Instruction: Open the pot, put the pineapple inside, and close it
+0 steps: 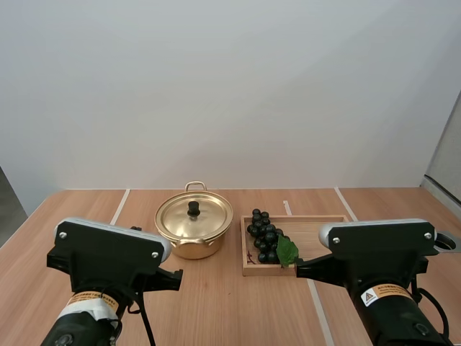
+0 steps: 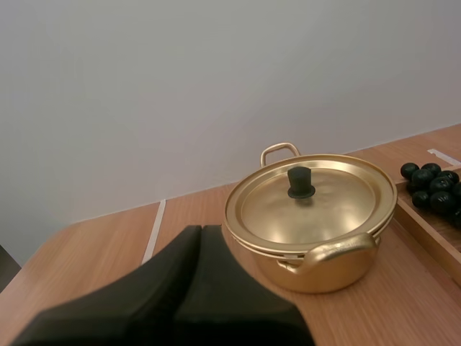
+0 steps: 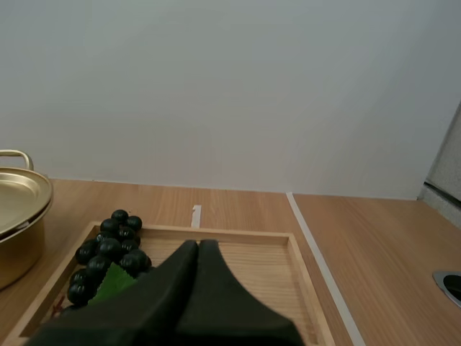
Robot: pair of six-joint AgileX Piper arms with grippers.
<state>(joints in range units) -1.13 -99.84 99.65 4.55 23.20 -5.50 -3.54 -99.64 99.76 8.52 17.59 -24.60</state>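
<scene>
My left gripper (image 2: 200, 234) is clenched on nothing, its fingers lying together as one dark wedge pointed toward the gold pot (image 2: 317, 252) and well short of it. The lid (image 2: 324, 205) sits on the pot with its black knob (image 2: 300, 182) upright. My right gripper (image 3: 198, 249) is likewise closed and empty, at the near edge of the wooden tray (image 3: 266, 263). The fruit on the table (image 1: 230, 310) is a bunch of grapes (image 3: 108, 245), dark, with a green leaf (image 3: 112, 285), lying at the tray's end nearest the pot. Each arm carries an orange-banded warning label (image 1: 382, 293); I cannot read its print.
</scene>
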